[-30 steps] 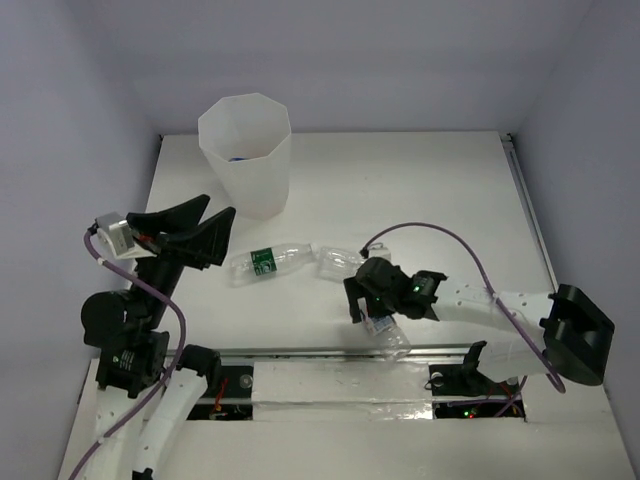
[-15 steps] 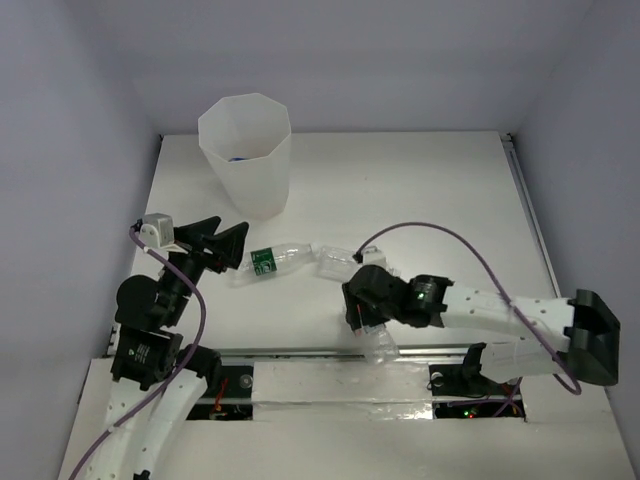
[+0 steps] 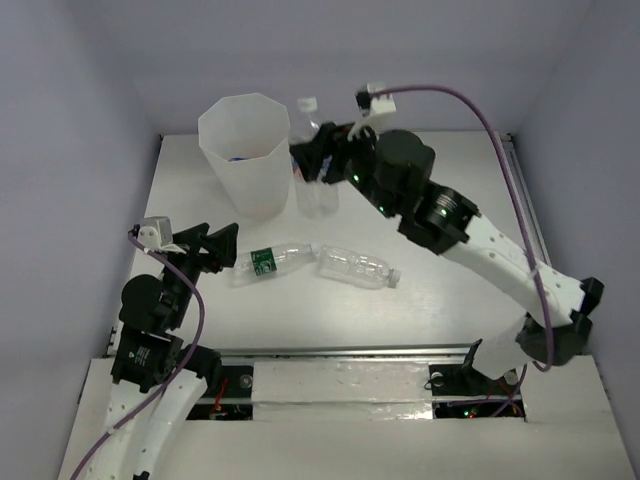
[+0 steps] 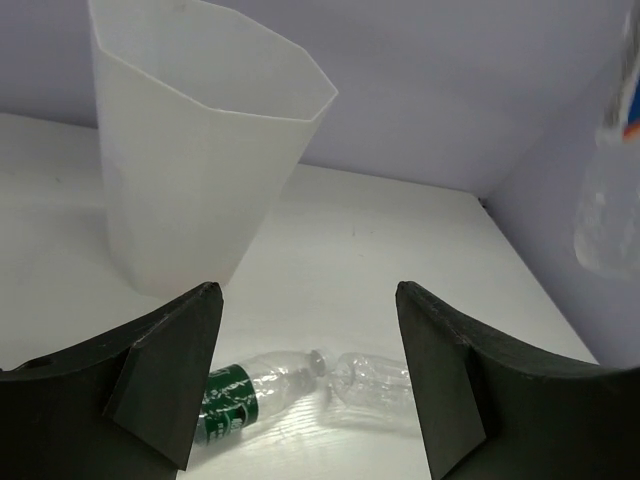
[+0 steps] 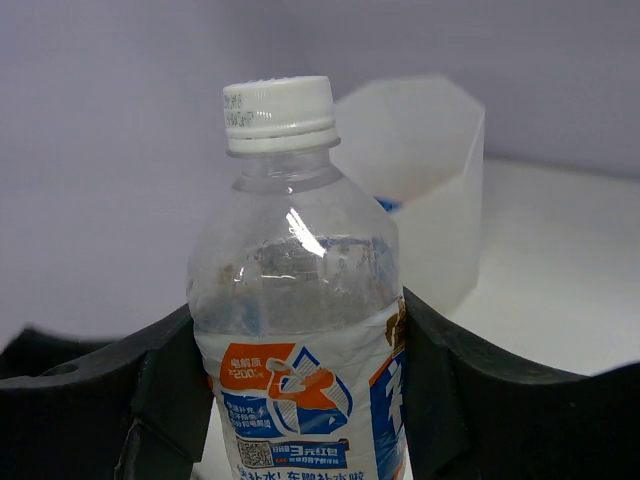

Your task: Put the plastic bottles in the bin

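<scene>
Gripping a clear plastic bottle (image 3: 318, 195) with the right gripper (image 3: 320, 165), both fingers (image 5: 160, 400) pressed hard against its sides at label height, so clamped tight on it. Standing pretty much upright in that grasp, white cap (image 5: 278, 110) on top, orange-and-blue label (image 5: 290, 400) facing the wrist camera. Hanging up off the table (image 3: 450, 200), just beside the bin (image 3: 245, 190) at about its 3 o'clock in the overhead view, near the rim but outside it, not over the opening. Showing up in the left wrist view too, way over at the 3 o'clock edge and blurry. Tall translucent white bin, sitting toward the 11 o'clock part of the table, with a bit of something blue (image 5: 390, 205) visible inside, too little of it to say what. Also got two more lying flat on the table: a green-label bottle (image 3: 268, 260) at roughly 6 o'clock from the bin, and a plain clear bottle (image 3: 358, 267) right at its 3 o'clock, ends nearly meeting, can't tell if actually touching. Over at 9 o'clock of the green-label one, hovering close, the left gripper (image 3: 215, 243), jaws spread wide and holding nothing, with both lying bottles framed between the fingers from its own camera.
</scene>
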`<state>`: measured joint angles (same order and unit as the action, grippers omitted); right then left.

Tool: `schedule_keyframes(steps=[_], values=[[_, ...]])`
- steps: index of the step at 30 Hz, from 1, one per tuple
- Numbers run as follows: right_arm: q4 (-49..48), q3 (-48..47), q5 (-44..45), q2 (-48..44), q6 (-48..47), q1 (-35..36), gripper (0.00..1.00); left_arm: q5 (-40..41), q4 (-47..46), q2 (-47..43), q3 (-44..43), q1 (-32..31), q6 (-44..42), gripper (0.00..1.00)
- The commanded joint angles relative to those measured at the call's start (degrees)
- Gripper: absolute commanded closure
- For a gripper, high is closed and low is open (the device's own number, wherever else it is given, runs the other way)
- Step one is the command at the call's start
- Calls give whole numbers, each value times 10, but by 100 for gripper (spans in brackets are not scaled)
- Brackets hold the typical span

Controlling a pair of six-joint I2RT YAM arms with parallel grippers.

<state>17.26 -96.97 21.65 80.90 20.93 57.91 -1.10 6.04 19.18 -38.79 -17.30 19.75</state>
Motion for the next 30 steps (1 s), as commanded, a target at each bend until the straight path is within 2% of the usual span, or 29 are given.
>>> schedule_keyframes(steps=[1,2,4,5,6,10,14,18,22,24,26,27,30], values=[[-122,-111,-21,87,-64,-34,54,45,-1,-8,-11,-4,-10,33],[-126,-185,-17,146,-69,-45,52,51,0,-9,-11,-4,-10,33],[-137,-260,-9,205,-77,-53,50,53,2,-12,-11,-4,-9,33],[-140,-298,-9,263,-77,-58,50,53,3,-13,-11,-4,-9,33],[-153,-364,-8,290,-76,-65,50,53,3,-17,-10,-4,-8,33],[-189,-502,-25,405,-41,-89,50,52,5,-21,-10,-9,-8,33],[-300,-514,-32,458,-2,-104,49,51,6,-21,-10,-16,-8,33],[-339,-544,-52,516,-11,-110,43,50,6,-18,-11,-21,-9,33],[-329,-542,-73,545,-23,-110,31,49,5,-19,-11,-27,-9,33],[-333,-515,-76,537,-29,-110,20,50,5,-18,-11,-27,-10,33],[-327,-510,-89,532,-39,-110,15,50,5,-15,-11,-27,-10,33],[-321,-507,-97,525,-50,-110,8,50,5,-10,-11,-27,-11,32],[-313,-472,-122,492,-65,-110,0,23,-2,12,-8,-21,-15,29]])
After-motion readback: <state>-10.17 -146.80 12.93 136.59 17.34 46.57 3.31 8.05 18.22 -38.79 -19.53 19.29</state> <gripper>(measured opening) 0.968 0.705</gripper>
